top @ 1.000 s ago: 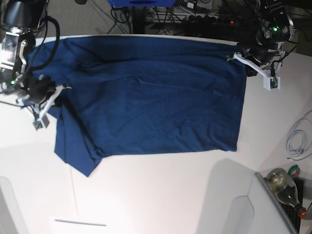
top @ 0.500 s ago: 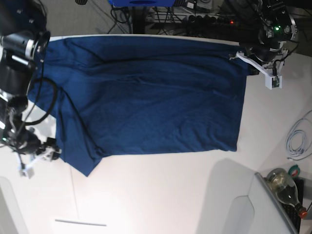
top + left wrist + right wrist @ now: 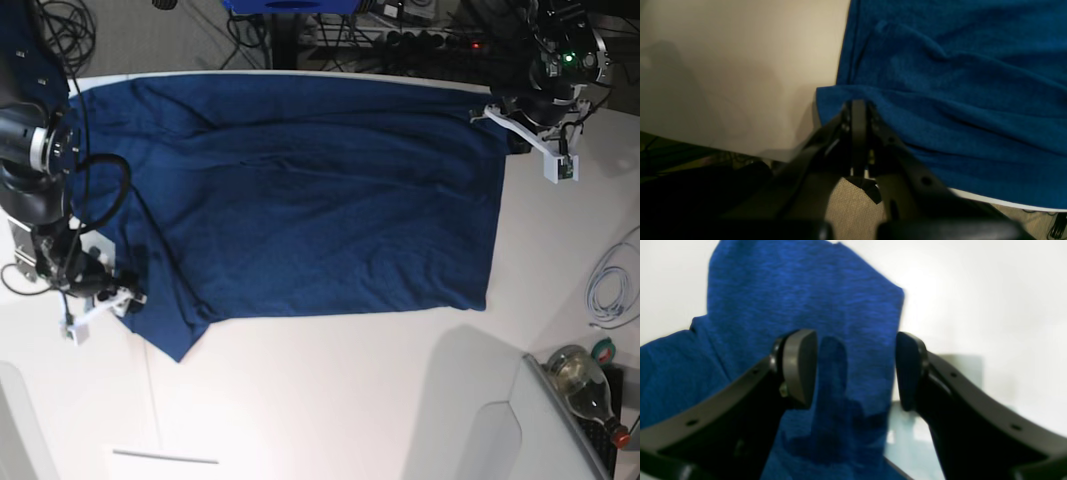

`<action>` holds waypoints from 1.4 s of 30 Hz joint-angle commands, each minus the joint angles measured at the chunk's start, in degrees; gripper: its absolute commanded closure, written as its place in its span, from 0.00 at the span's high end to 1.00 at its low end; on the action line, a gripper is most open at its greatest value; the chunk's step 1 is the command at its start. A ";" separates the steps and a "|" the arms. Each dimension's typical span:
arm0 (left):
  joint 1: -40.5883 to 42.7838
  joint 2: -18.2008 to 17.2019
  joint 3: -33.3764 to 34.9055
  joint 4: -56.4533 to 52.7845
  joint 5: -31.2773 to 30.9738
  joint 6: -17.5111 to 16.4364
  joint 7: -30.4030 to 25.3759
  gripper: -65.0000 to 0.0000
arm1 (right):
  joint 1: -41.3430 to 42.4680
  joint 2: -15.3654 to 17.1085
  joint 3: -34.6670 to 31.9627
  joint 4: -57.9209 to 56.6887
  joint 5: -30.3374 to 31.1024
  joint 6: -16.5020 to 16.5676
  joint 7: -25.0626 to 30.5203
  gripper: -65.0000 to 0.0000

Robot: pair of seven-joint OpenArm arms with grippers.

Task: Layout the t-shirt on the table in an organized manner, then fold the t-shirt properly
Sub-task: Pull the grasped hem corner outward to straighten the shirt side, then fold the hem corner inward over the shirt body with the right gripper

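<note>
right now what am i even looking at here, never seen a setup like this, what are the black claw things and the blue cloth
It is a robot with two arms working on a white table. One picture looks down from overhead; the other two come from small cameras mounted on each wrist, so you see each claw up close.

The blue cloth is a t-shirt, spread mostly flat, with one sleeve sticking out toward the near corner.

The left gripper is shut on the t-shirt's corner at the far table edge. The right gripper is open above the sleeve, holding nothing.

Off to the side lie a white cable and a bottle.
</note>
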 commanded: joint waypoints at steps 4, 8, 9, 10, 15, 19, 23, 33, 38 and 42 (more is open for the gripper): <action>0.13 -0.89 -0.23 0.94 -0.24 -0.13 -0.80 0.00 | 1.29 -0.18 -0.07 1.06 0.08 0.59 -0.57 0.11; 0.22 -1.06 -0.23 0.86 -0.24 -0.13 -0.80 0.00 | -0.47 -0.36 -0.34 7.04 0.08 1.03 -0.48 0.03; 0.22 -1.06 -0.23 0.86 -0.24 -0.13 -0.80 0.00 | -1.61 -0.45 -0.42 10.55 0.08 1.03 -0.66 0.00; 0.22 -1.06 -0.23 0.86 -0.24 -0.13 -0.80 0.00 | -2.93 -0.53 -0.42 14.42 0.08 1.03 -0.92 0.00; 0.13 -1.06 -0.23 0.86 -0.24 -0.13 -0.80 0.00 | -7.77 -0.36 -0.51 30.42 -0.09 0.94 -4.70 0.00; -0.13 -1.06 -0.14 0.86 -0.24 -0.13 -0.80 0.00 | -9.97 0.08 -0.51 40.79 -0.09 0.94 -8.22 0.00; -0.39 -1.06 0.03 0.86 -0.24 -0.13 -0.80 0.00 | -12.16 -0.18 -0.51 49.76 -0.09 0.94 -12.88 0.00; -0.48 -1.06 0.30 -0.90 -0.24 -0.13 -0.80 0.00 | -25.61 -4.58 -13.17 62.68 0.17 1.03 -18.68 0.00; -0.57 -1.06 -0.05 -3.19 -0.24 -0.13 -0.80 0.00 | -30.63 -7.13 -17.39 62.51 0.08 1.03 -18.77 0.03; -0.57 -0.80 1.09 -4.51 -0.59 -0.13 -5.29 0.00 | -32.30 -7.04 -22.05 63.04 -0.09 1.03 -21.84 0.36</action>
